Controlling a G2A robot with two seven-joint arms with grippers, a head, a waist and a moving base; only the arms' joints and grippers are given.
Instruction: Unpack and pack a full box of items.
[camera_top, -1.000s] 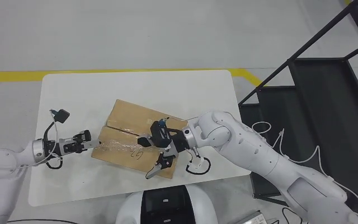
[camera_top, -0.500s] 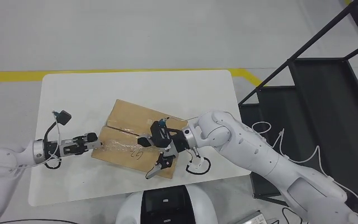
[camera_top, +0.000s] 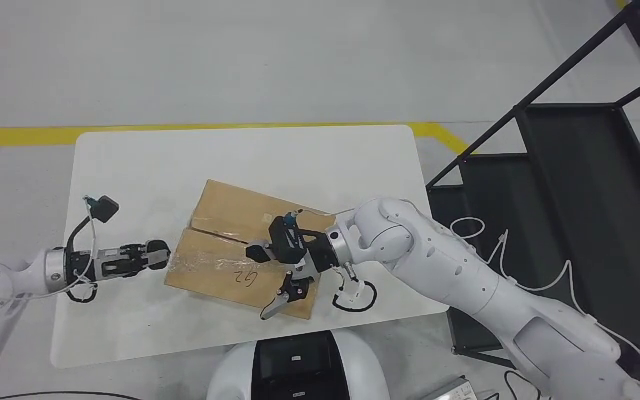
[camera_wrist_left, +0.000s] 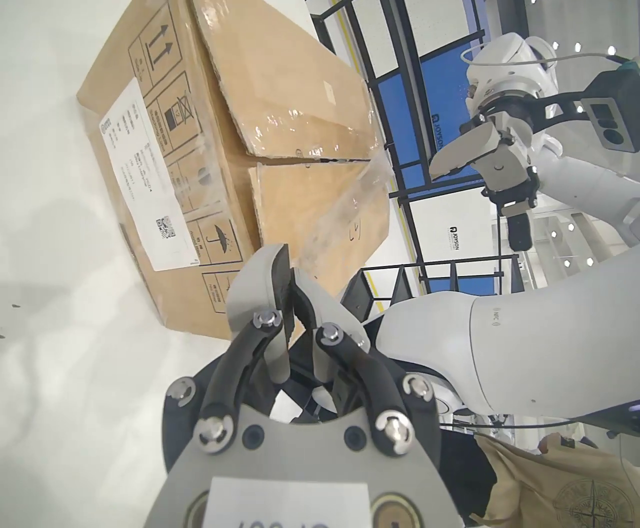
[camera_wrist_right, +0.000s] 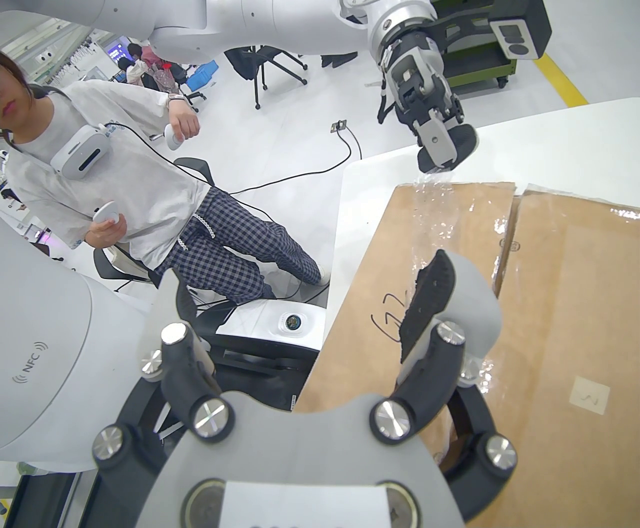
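Top view, lower middle of the frame: the right gripper hangs over the near edge of the brown cardboard box. Its fingers are spread wide, one above the lid beside a handwritten mark and the other out past the box edge. The right wrist view shows this gripper with its padded finger over the flap. The box lies slantwise at the centre of the white rounded table, with both top flaps down and meeting at a seam. At the lower left, the left gripper sits just beside the box's left end, fingers pressed together on a clear tape strip. In the left wrist view the gripper pinches the tape strip, which runs from the pads to the seam, partly lifted off the cardboard. Beyond the table's far edge a yellow floor line crosses the frame, and black metal stairs stand at the right.
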